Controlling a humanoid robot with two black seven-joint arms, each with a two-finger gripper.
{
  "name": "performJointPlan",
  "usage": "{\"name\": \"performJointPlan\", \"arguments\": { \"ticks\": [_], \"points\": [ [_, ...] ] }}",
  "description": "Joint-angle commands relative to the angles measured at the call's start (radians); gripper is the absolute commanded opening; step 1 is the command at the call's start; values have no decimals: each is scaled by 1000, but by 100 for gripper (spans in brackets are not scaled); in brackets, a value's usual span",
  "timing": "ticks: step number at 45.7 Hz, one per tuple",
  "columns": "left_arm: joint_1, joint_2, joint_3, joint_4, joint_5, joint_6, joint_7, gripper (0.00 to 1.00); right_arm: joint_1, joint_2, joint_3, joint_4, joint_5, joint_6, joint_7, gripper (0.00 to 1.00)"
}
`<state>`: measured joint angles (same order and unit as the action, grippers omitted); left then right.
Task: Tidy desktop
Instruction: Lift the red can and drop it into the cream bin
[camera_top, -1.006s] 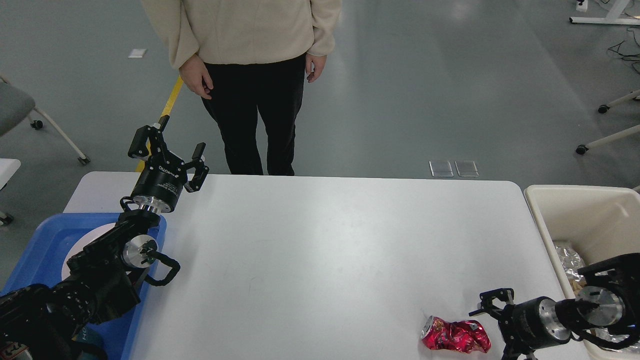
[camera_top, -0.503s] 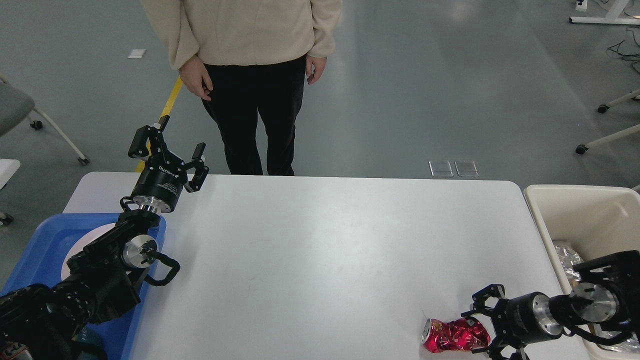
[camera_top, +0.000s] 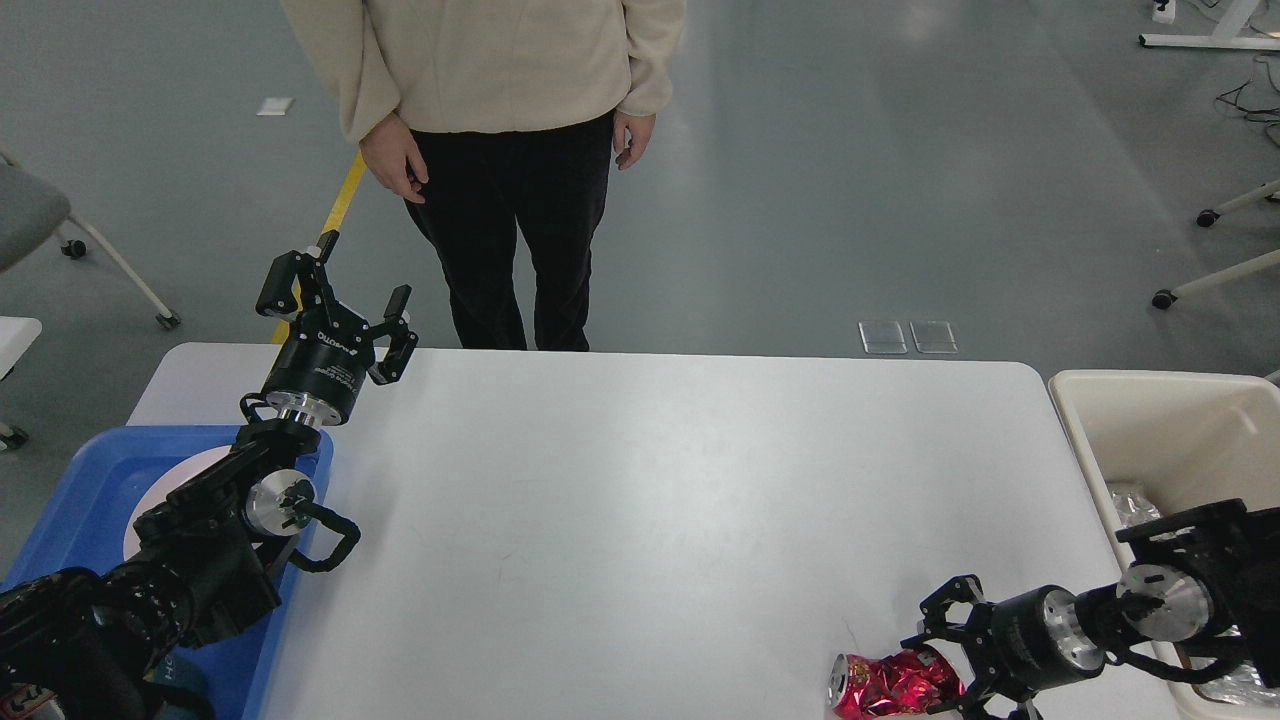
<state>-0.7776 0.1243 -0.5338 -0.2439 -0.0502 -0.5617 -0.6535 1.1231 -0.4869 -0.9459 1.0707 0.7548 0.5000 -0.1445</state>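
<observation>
The desktop (camera_top: 650, 500) is a wide white tabletop with rounded corners. A crushed red can (camera_top: 885, 685) lies on its side near the front right edge, silver end facing left. My right gripper (camera_top: 940, 650) reaches in from the right and is closing, one finger above and one below the can's right end. The fingers touch the can. Over the table's far left corner my left gripper (camera_top: 340, 290) is raised and open, holding nothing.
A blue tray (camera_top: 80, 480) with a white plate (camera_top: 165, 490) sits at the left edge under my left arm. A cream bin (camera_top: 1180, 430) holding foil scraps stands off the right edge. A person (camera_top: 500, 150) stands behind the far edge.
My right gripper has moved left, up to the can, and its fingers now straddle the can's right end. The can has shifted slightly left and nearer. The left arm is unchanged.
</observation>
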Motion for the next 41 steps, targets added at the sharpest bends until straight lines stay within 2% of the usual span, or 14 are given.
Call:
{"name": "performJointPlan", "arguments": {
  "ticks": [1,7,22,25,29,41],
  "points": [
    [0,0,0,0,0,0,0,97,53,-25,-19,0,-32,5,-3,0],
    [0,0,0,0,0,0,0,97,122,-47,-53,6,-123,17,-4,0],
    [1,0,0,0,0,0,0,97,224,-107,-105,9,-172,152,-9,0],
    [0,0,0,0,0,0,0,96,297,-127,-181,11,-176,244,-10,0],
    [0,0,0,0,0,-1,0,97,395,-150,-267,5,-219,293,-10,0],
    [0,0,0,0,0,0,0,97,742,-228,-412,-5,-466,321,-12,0]
  ]
}}
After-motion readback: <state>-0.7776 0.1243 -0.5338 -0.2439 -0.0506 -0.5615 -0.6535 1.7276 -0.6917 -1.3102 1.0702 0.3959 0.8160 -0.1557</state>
